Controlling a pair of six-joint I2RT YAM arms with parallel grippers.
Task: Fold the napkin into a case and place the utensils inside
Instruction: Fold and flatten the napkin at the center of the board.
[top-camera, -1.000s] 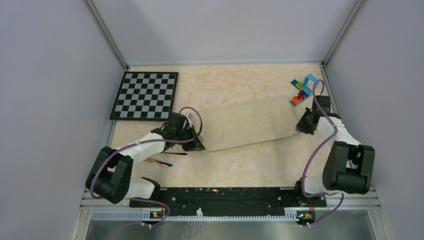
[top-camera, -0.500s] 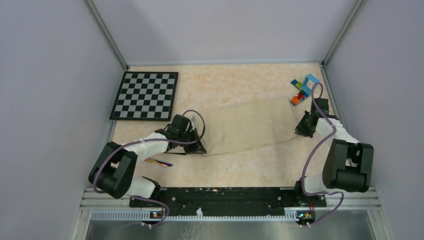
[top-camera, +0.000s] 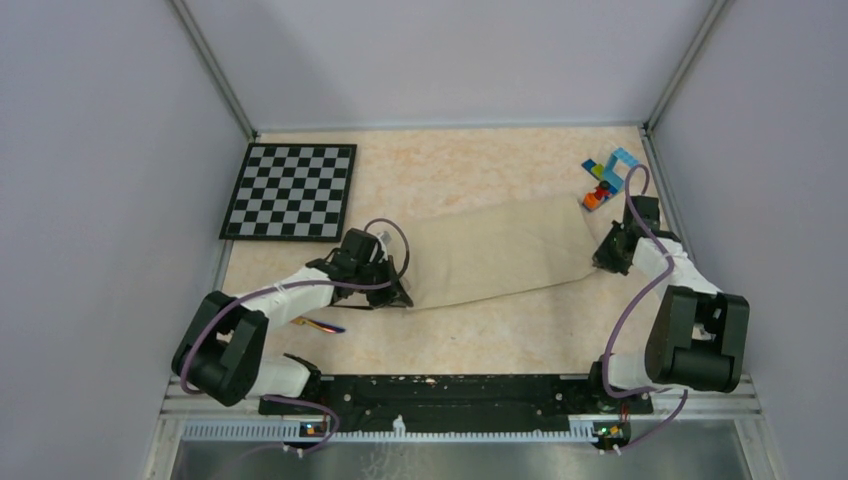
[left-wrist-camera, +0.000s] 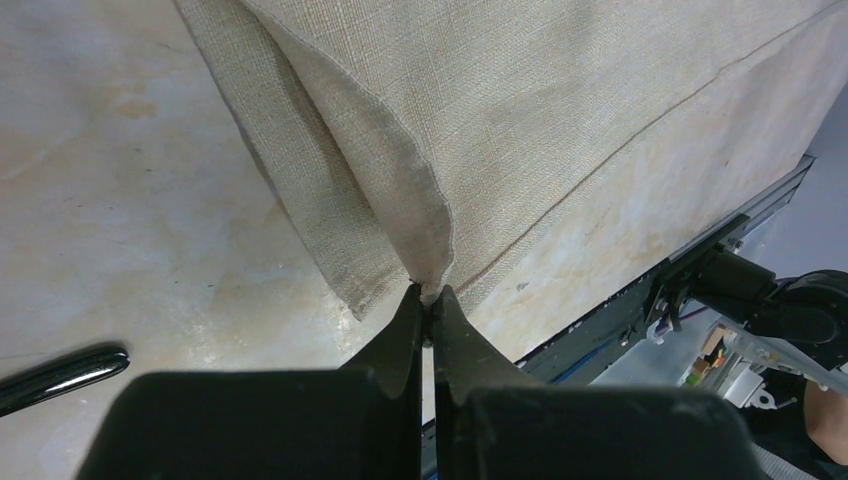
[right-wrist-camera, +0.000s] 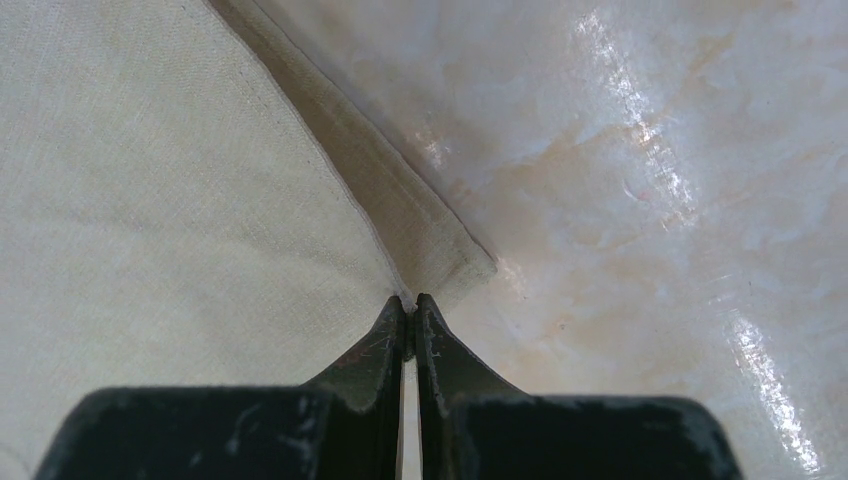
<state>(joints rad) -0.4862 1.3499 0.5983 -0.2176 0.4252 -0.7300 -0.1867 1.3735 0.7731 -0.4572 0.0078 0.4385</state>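
Note:
The cream-beige napkin lies folded into a long band across the middle of the table, running from left to right. At its near left corner my left gripper is shut on the upper layer, pinching it into a raised ridge over the lower layer. My right gripper is shut on the cloth's near right corner, with a folded strip showing beside it. Dark utensils lie under my left arm; one has an orange-purple sheen. A black utensil handle shows on the table left of my left fingers.
A black-and-white chequered board lies at the back left. Small coloured toy bricks sit at the back right, just behind my right arm. Grey walls close the table on three sides.
Both grippers have hardly moved. The left gripper shifted a little towards the near side. Both stay shut on the cloth.

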